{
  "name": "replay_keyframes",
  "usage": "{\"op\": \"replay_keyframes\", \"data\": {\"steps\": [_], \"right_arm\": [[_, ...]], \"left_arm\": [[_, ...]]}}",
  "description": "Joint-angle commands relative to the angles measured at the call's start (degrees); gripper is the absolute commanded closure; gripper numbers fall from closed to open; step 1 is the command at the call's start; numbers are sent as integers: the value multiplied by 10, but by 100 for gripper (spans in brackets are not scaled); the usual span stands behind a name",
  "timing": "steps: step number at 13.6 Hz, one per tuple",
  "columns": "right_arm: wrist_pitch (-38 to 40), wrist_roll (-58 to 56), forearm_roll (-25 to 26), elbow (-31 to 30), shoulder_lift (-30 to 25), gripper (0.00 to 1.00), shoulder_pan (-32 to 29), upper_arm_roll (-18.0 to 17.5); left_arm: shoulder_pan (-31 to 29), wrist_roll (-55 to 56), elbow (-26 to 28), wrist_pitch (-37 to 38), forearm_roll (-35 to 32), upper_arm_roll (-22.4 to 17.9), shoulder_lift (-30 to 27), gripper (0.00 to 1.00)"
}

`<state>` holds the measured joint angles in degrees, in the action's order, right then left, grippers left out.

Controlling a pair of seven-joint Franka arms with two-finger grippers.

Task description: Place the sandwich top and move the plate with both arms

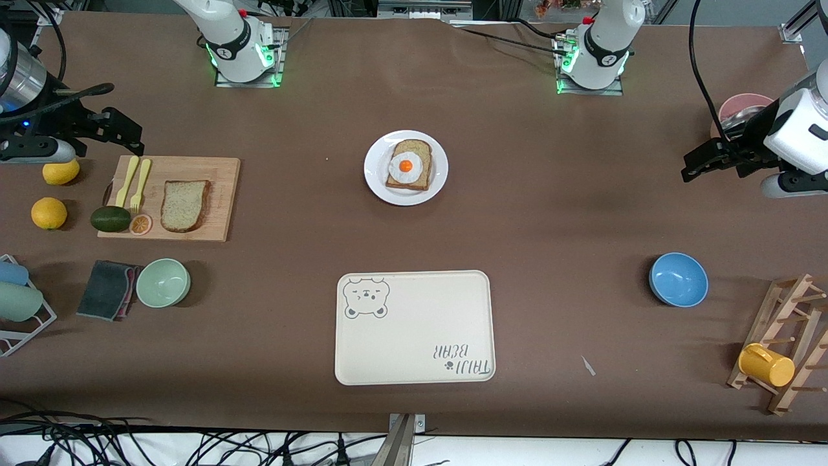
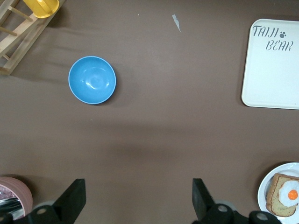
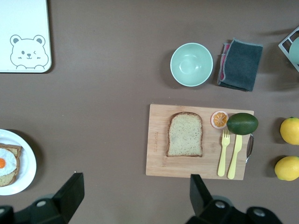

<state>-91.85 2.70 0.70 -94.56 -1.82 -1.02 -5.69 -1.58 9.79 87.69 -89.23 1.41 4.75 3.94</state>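
The sandwich top, a speckled brown bread slice, lies flat on a wooden cutting board toward the right arm's end of the table; it also shows in the right wrist view. The white plate sits mid-table and carries a toast slice with a fried egg. The plate also shows in the left wrist view and in the right wrist view. My right gripper hangs open and empty over the table beside the board. My left gripper hangs open and empty at the left arm's end.
A yellow fork, a yellow knife, an avocado and an orange slice share the board. Two lemons, a green bowl and a dark cloth lie nearby. The bear-print tray, a blue bowl, a pink bowl and a wooden rack with a yellow cup stand elsewhere.
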Motion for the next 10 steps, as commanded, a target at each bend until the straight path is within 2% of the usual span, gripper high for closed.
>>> {"op": "replay_keyframes", "data": {"steps": [1, 10], "right_arm": [[-9, 0, -5, -8, -8, 0, -7, -4], [-3, 0, -5, -8, -8, 0, -6, -5]], "left_arm": [[2, -3, -18, 4, 11, -1, 9, 0], [2, -3, -18, 4, 10, -1, 9, 0]]}}
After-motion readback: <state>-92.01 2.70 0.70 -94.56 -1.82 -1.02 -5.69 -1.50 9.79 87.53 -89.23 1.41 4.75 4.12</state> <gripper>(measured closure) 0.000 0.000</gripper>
